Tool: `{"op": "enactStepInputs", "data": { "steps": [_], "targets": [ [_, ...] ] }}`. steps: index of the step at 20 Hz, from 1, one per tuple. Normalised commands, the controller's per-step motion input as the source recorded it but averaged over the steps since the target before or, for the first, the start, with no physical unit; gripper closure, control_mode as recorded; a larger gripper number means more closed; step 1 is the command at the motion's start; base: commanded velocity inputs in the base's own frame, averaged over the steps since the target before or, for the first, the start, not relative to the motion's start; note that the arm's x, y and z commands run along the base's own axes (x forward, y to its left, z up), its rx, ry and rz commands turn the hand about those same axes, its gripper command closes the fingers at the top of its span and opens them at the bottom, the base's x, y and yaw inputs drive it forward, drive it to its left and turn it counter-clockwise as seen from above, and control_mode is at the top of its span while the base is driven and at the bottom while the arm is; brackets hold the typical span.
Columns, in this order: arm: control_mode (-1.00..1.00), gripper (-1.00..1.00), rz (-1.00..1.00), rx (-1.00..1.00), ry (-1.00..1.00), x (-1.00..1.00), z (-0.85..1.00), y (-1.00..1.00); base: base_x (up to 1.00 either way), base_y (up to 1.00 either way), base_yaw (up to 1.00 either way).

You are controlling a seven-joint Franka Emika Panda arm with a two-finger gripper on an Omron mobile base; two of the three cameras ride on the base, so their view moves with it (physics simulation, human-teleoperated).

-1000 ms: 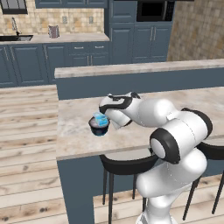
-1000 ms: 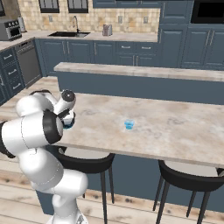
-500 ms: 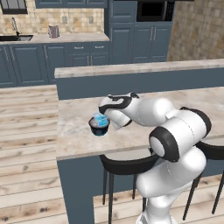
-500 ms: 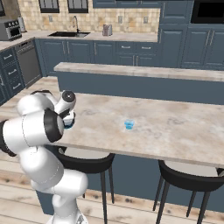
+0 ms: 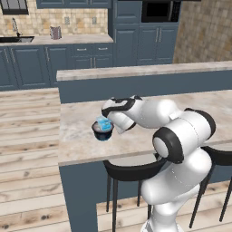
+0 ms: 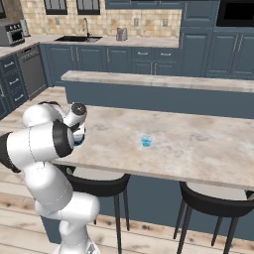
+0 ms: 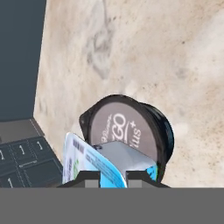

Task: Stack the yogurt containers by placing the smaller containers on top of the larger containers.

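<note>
My gripper is clamped on a light-blue cup over the dark tub near the counter's left edge; the other cup waits mid-counter.

Gripper fingertips barely clear the hand view's bottom edge, so can't tell whether the light-blue cup touches the dark tub lid. In the right base view the arm hides the tub; second cup too small to read.
</note>
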Motion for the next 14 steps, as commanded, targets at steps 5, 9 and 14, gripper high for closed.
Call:
{"op": "enactStepInputs", "data": {
  "steps": [5, 9, 14],
  "targets": [
    [-1.00, 1.00, 0.00, 0.00, 0.00, 0.13, -0.02, 0.00, 0.00, 0.00, 0.00],
    [-1.00, 1.00, 0.00, 0.00, 0.00, 0.13, -0.07, 0.00, 0.00, 0.00, 0.00],
    [-1.00, 1.00, 0.00, 0.00, 0.00, 0.12, -0.09, 0.00, 0.00, 0.00, 0.00]
  ]
}}
